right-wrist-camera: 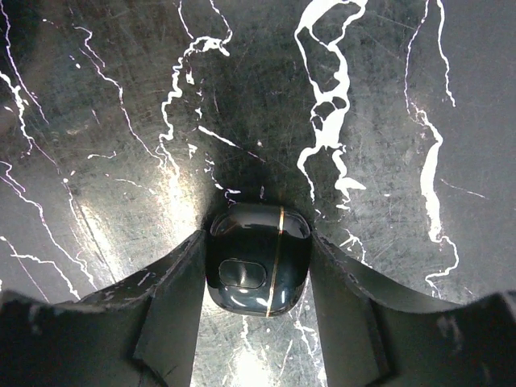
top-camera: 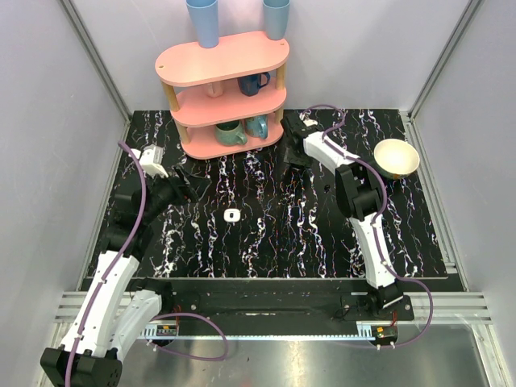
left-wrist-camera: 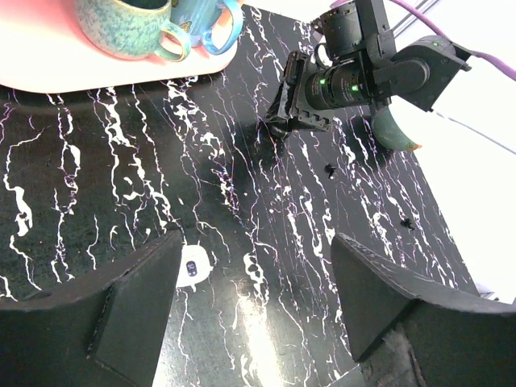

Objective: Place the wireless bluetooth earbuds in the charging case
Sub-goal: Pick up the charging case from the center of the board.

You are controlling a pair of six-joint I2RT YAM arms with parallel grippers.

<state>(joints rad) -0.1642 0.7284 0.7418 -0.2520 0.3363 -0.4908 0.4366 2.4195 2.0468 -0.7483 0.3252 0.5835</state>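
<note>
At the back of the table [top-camera: 322, 242], just right of the shelf [top-camera: 222, 81], the right gripper [right-wrist-camera: 258, 242] pinches a glossy black case [right-wrist-camera: 256, 274] by both sides, low on the surface. Mid-table, well apart from it, sits a small white spot. The left gripper [left-wrist-camera: 256, 250] hovers beside it, spread wide and empty.

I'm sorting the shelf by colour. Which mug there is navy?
The navy mug on the middle tier of the shelf; the bottom tier's green mug and teal mug are lighter.
</note>
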